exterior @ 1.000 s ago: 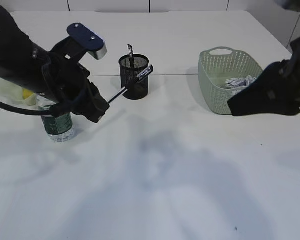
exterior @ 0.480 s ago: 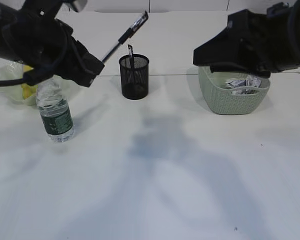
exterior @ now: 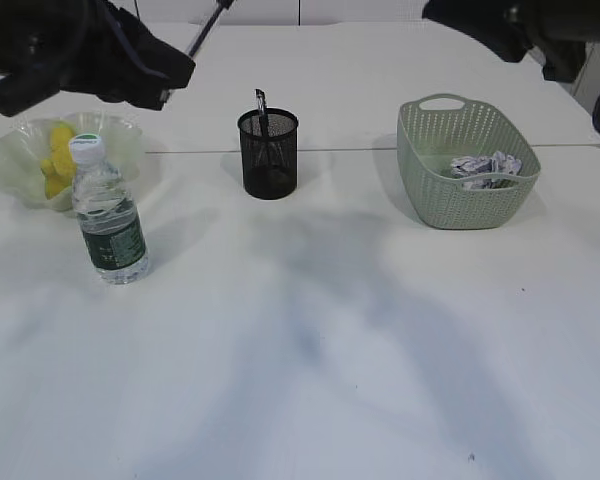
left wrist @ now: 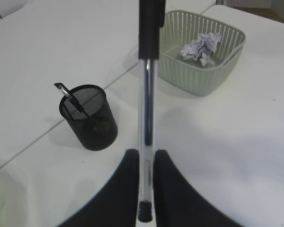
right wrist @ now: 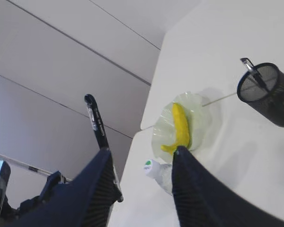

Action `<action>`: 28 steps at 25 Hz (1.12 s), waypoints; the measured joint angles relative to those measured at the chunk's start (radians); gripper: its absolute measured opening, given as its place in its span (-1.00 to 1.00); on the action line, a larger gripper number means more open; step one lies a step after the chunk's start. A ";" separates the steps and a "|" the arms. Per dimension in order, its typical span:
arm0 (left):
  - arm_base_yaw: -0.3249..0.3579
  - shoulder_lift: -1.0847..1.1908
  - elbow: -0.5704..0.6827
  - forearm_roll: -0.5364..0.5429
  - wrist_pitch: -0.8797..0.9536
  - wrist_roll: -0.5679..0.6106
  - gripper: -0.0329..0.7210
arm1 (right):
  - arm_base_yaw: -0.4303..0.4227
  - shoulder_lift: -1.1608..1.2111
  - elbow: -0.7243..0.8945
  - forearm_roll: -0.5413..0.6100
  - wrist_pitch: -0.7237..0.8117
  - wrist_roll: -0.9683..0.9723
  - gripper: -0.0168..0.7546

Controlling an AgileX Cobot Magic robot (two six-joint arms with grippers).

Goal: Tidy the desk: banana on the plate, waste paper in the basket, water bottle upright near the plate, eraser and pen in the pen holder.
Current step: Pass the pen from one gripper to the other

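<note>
We count 2 pens: one clear pen [left wrist: 147,118] and one dark pen [exterior: 263,115] in the holder [exterior: 269,153]. Also 1 holder, 1 bottle [exterior: 108,215], 1 banana [exterior: 57,160], 1 plate [exterior: 10,160], 1 basket [exterior: 466,177], 1 paper ball [exterior: 483,166], all on 1 bench [exterior: 310,340].

A pale grey panelled wall [right wrist: 61,61] is filling the right wrist view from nine round to twelve o'clock, with thin dark seams running slantwise across it. In the exterior view, a narrow strip of white wall panels [exterior: 265,9] is showing at twelve o'clock, with vertical joints dividing it.
</note>
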 joint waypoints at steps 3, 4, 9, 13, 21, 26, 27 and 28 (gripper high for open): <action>0.000 -0.015 0.000 -0.018 -0.015 0.000 -0.85 | 0.000 0.019 -0.023 0.100 0.016 -0.093 -0.15; 0.000 -0.021 0.000 -0.021 -0.017 0.000 -0.85 | 0.000 0.026 -0.037 0.108 0.027 -0.104 -0.15; 0.000 -0.063 0.002 -0.071 -0.017 0.000 -0.85 | 0.000 0.069 -0.116 0.121 0.110 -0.127 -0.15; 0.000 -0.108 0.002 -0.114 -0.018 0.000 -0.85 | 0.000 0.115 -0.177 0.121 0.190 -0.149 -0.16; 0.000 -0.142 0.002 -0.186 -0.024 0.000 -0.85 | 0.000 0.203 -0.286 0.116 0.335 -0.156 -0.16; 0.000 -0.142 0.002 -0.227 -0.027 0.000 -0.85 | 0.000 0.204 -0.368 0.116 0.346 -0.193 -0.16; 0.000 -0.142 0.002 -0.235 -0.034 0.000 -0.85 | 0.000 0.204 -0.378 0.116 0.346 -0.196 -0.16; 0.000 -0.142 0.002 -0.239 -0.040 0.000 -0.85 | 0.000 0.206 -0.385 0.116 0.346 -0.198 -0.16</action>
